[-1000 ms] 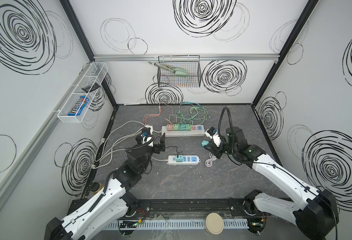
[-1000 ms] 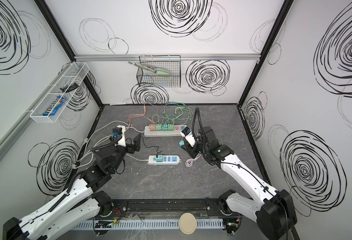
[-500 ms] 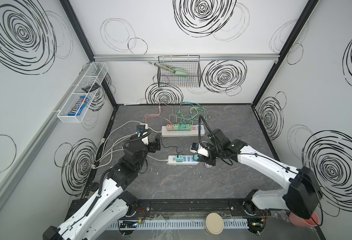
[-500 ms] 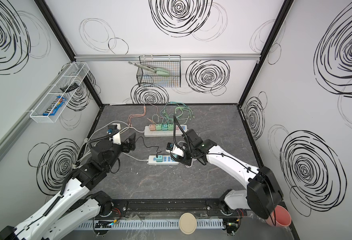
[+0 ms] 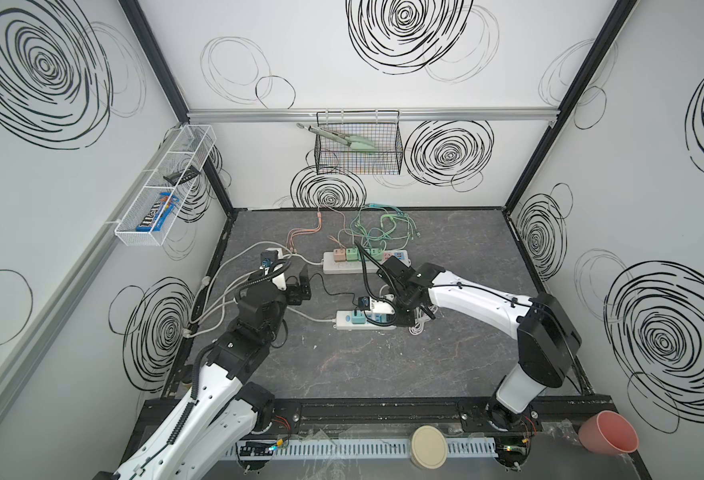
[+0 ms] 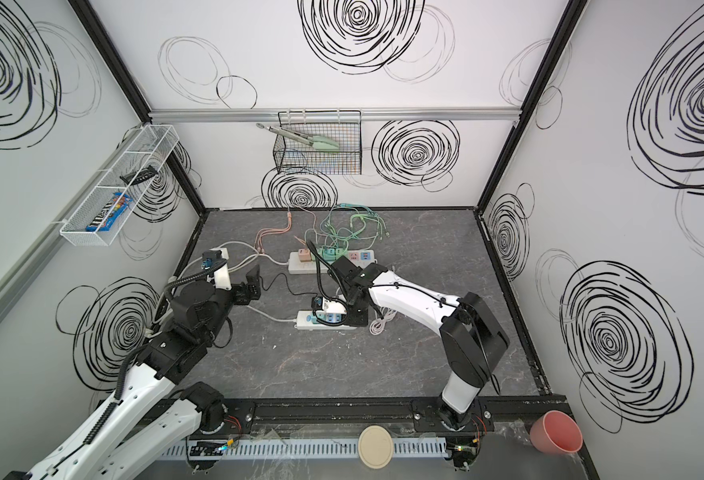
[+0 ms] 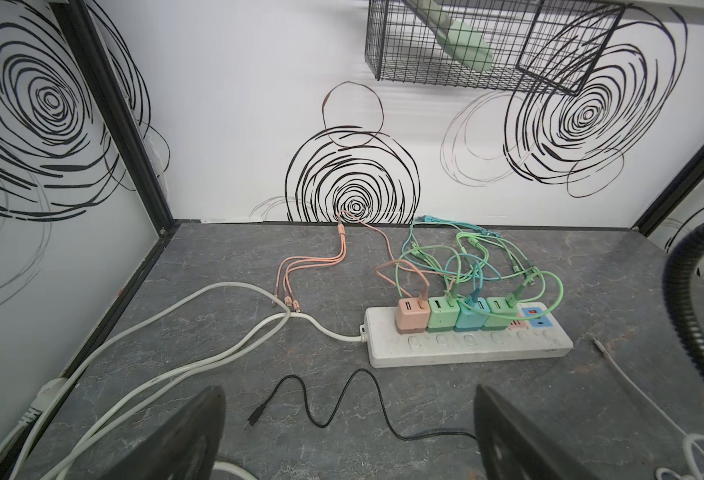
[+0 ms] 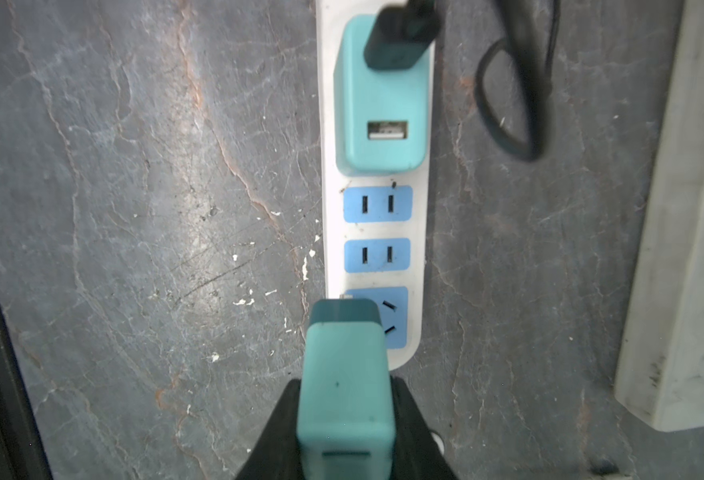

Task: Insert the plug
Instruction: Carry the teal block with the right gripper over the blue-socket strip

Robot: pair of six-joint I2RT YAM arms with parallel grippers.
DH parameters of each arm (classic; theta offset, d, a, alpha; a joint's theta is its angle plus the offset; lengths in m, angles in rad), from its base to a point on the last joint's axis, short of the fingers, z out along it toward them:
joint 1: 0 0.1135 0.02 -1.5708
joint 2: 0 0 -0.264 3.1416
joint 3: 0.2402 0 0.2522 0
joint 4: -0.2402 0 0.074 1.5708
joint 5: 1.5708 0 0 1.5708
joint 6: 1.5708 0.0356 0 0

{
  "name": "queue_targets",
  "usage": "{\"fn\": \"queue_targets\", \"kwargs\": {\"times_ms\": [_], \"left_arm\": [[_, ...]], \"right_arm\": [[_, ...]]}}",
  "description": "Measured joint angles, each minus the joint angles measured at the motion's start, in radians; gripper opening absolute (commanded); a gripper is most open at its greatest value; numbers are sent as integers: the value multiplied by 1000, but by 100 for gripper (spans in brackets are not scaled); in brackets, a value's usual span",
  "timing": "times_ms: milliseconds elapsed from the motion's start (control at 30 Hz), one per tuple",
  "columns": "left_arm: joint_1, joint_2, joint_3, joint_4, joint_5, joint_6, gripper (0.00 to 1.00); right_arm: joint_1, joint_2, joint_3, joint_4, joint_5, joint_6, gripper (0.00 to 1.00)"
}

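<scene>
Now my right claw (image 8: 346,415) pinched the teal plug (image 8: 344,365) over the near end of the white power strip (image 8: 377,230), beside its three-slot socket (image 8: 393,316) and off-centre. Insertion was not yet done, I judged. The next move called for lining the prongs up with free slots, then pressing straight in. My left claw (image 7: 348,449) hung spread wide, empty.

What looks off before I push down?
The teal plug in the right pincer looks offset: in the right wrist view its front end covers the edge of the power strip and part of its three-slot socket, not squarely over any socket. White flecks litter the table beside it.
</scene>
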Motion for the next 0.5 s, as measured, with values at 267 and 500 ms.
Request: {"fn": "queue_targets", "kwargs": {"times_ms": [267,500], "left_arm": [[53,0,-13,15,62,-34,96],[78,16,-13,24,100,-56,96]], "right_arm": [[5,40,30,-51,62,-14,0],[10,41,30,-60,62,-18,0]]}}
